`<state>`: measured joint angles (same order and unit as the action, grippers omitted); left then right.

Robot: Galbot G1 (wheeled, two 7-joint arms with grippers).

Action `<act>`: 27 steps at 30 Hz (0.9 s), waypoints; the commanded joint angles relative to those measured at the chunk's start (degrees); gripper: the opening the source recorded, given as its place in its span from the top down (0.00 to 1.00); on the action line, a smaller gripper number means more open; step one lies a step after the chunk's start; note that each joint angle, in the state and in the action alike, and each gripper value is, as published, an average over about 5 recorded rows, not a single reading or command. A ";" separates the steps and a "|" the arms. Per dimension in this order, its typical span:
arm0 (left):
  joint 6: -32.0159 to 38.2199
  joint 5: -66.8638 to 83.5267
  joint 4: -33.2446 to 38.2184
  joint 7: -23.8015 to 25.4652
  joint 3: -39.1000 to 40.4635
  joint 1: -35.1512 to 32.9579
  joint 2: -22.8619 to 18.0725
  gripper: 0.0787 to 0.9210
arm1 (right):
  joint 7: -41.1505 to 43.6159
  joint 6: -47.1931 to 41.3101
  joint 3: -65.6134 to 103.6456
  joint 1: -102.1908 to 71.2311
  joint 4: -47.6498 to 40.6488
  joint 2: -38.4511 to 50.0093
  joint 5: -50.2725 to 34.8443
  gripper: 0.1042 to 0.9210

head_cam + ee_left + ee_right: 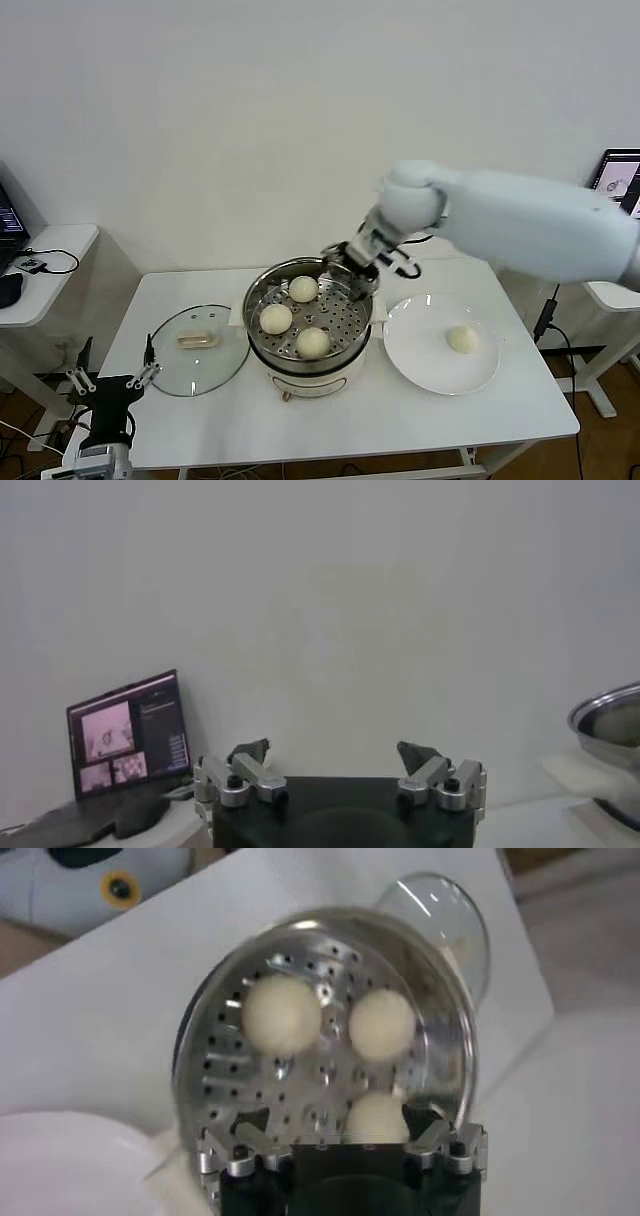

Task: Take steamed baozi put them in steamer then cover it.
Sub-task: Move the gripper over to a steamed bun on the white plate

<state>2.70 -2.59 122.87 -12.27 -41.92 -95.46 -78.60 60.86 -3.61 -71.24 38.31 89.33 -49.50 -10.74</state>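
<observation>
Plainly, white table (200, 290) fronts bare white wall (250, 120).

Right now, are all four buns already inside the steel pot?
No: three buns sit on the steamer tray, and one bun lies on the white plate.

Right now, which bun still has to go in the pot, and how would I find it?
Look at the white table, then to the robot's right of the shiny steamer, where a flat white plate lies. The steamed baozi there sits all alone on the plate, while the three others rest on the steamer's holey tray.
</observation>
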 commanded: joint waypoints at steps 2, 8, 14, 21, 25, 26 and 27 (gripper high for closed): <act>-0.10 -0.48 0.11 0.06 1.81 0.21 0.29 0.12 | 3.89 -10.44 2.30 -2.63 2.31 22.74 0.78 0.12; -0.14 -1.13 0.36 0.04 2.61 -0.01 0.41 0.12 | 3.46 -7.87 15.35 -20.94 1.79 29.76 9.50 0.12; -0.19 -1.68 0.89 0.01 2.67 -0.71 0.37 0.12 | 2.03 -5.75 26.96 -37.49 -0.92 31.48 16.34 0.12; -0.11 -1.93 1.40 -0.06 2.47 -1.50 0.01 0.12 | -0.17 -6.04 28.44 -41.08 -5.18 27.00 19.63 0.12; -0.02 -2.03 1.53 -0.10 2.30 -1.89 -0.23 0.12 | -1.10 -6.18 29.55 -42.36 -8.43 23.88 21.68 0.12; -0.02 -2.03 1.57 -0.11 2.21 -1.93 -0.26 0.12 | -1.32 -6.12 29.99 -42.78 -9.53 23.00 22.05 0.12; -0.03 -2.02 1.60 -0.11 2.11 -1.97 -0.27 0.12 | -1.54 -6.01 30.49 -43.24 -10.82 21.94 22.40 0.12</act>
<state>2.63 -4.60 124.32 -12.36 -39.75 -97.23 -78.80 60.82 -9.46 -47.37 4.53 85.00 -24.94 5.82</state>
